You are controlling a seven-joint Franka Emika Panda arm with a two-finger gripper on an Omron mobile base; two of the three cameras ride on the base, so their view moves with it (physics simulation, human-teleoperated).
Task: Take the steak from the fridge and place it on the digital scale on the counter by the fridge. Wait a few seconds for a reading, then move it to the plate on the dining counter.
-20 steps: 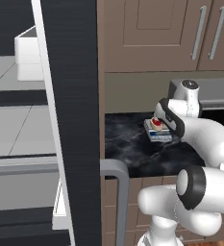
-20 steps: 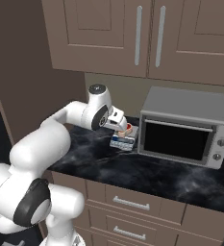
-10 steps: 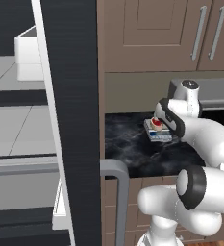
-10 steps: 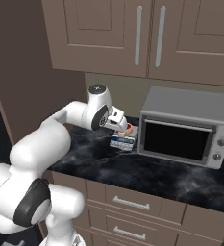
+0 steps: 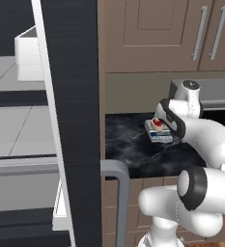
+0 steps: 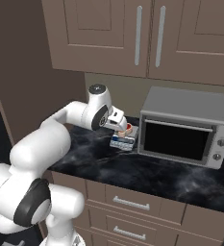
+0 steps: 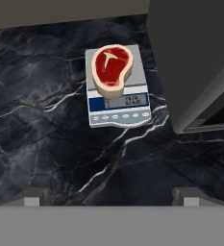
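Resting at centre right of the left base view, the steak (image 5: 158, 122) lies on the digital scale (image 5: 160, 132) on the counter (image 5: 133, 149), with the gripper (image 5: 163, 117) close above it and the open fridge (image 5: 70, 120) filling the left. At centre of the right base view the scale stands just left of the grey oven (image 6: 185, 127). In the hand view's upper middle the steak overhangs the display slightly; jaws spread wide, holding nothing, so judged best to hover clear until the reading settles, then descend centred.
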